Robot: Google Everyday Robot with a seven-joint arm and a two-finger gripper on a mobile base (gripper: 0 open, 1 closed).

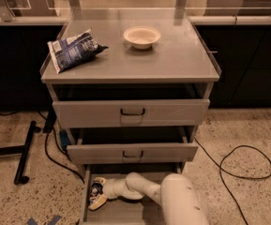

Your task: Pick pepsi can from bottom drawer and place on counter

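The bottom drawer (125, 212) is pulled open below the two upper drawers. My gripper (97, 193) reaches into its left end from the white arm (172, 198) at the bottom of the view. The pepsi can (95, 190), dark blue with light marks, sits between the pale fingers (96, 203), which are closing around it near the drawer's left wall. The counter (172, 55) is the flat grey top of the cabinet, above the drawers.
A blue-white chip bag (71, 48) lies at the counter's left and a pale bowl (141, 35) at its back middle. The middle drawer (132, 151) juts out right above the gripper. A black cable (243, 163) loops on the floor at right; a black stand foot (25, 151) at left.
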